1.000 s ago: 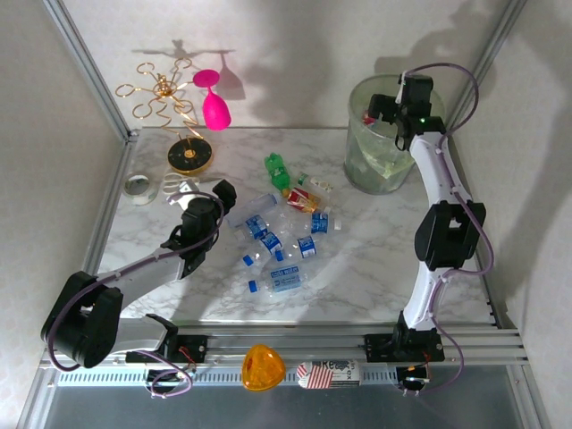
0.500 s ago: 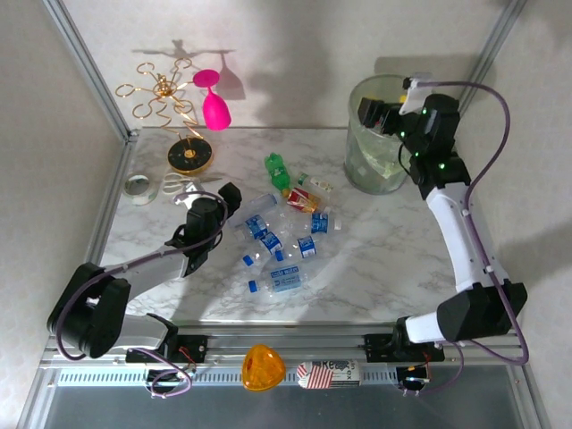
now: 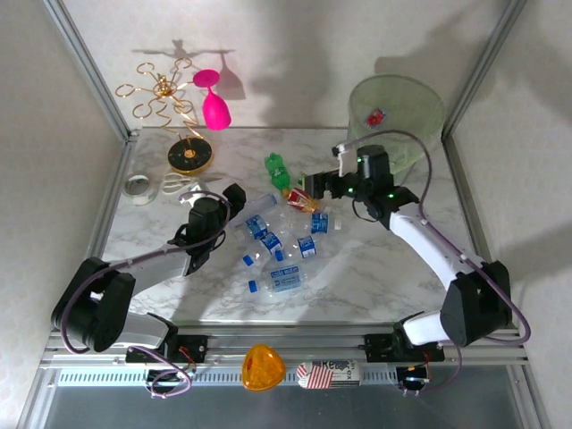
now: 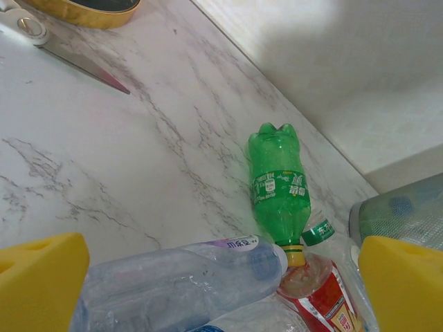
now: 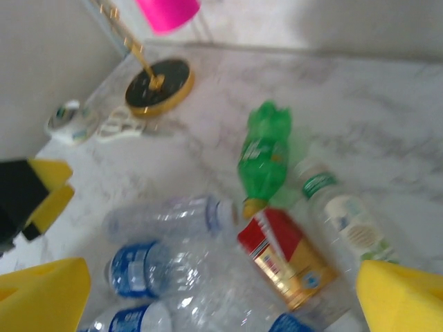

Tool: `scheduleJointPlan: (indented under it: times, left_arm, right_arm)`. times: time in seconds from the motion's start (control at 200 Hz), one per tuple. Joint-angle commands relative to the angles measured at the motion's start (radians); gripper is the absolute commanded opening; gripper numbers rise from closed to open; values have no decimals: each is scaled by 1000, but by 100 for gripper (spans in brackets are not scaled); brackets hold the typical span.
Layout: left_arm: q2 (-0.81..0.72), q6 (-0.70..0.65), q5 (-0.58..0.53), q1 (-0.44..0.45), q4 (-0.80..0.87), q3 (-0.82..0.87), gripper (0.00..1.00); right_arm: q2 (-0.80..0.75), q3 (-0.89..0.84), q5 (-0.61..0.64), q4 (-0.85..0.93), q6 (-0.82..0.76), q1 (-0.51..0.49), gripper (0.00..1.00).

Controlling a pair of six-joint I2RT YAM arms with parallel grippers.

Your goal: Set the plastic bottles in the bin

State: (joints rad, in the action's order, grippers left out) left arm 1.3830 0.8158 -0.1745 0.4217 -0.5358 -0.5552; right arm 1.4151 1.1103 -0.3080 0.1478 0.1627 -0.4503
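Note:
Several plastic bottles (image 3: 277,246) lie in a heap mid-table: clear ones with blue labels, a green one (image 3: 277,170) and a red-labelled one (image 3: 302,198). The pale-green bin (image 3: 407,98) stands at the far right with something red inside. My left gripper (image 3: 234,198) is open at the heap's left edge. In the left wrist view a clear bottle (image 4: 180,283) lies between its spread yellow fingers (image 4: 38,277), with the green bottle (image 4: 279,190) beyond. My right gripper (image 3: 315,185) hangs open over the heap's far side, above the red-labelled bottle (image 5: 287,256) and the clear bottles (image 5: 166,218).
A gold wire rack (image 3: 174,98) on a black and gold base (image 3: 189,156) holds a pink wine glass (image 3: 213,100) at the back left. Scissors (image 3: 179,185) and a roll of clear tape lie near the left wall. Metal frame posts edge the table.
My right arm has swung from above the bin down and left to the bottle heap, still open. The left gripper has edged right toward the bottles.

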Motion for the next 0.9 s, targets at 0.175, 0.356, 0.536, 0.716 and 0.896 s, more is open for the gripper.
scheduleJointPlan:
  times: [0.175, 0.356, 0.536, 0.716, 0.896]
  left_arm:
    - [-16, 1, -9, -9, 3, -19, 100]
    - [-18, -4, -25, -8, 3, -9, 100]
    - [-16, 1, -26, -8, -6, -2, 100]
    - [-27, 3, -35, -8, -7, 8, 100]
    - [-63, -10, -54, -8, 15, 20, 100]
  right_arm:
    - [120, -39, 165, 194, 217, -138, 99]
    - [33, -211, 186, 134, 475, -163, 99]
    - [-23, -336, 174, 96, 639, -201, 99]
    - [-14, -391, 149, -10, 732, -226, 99]
    - [22, -429, 120, -159, 825, -228, 99]
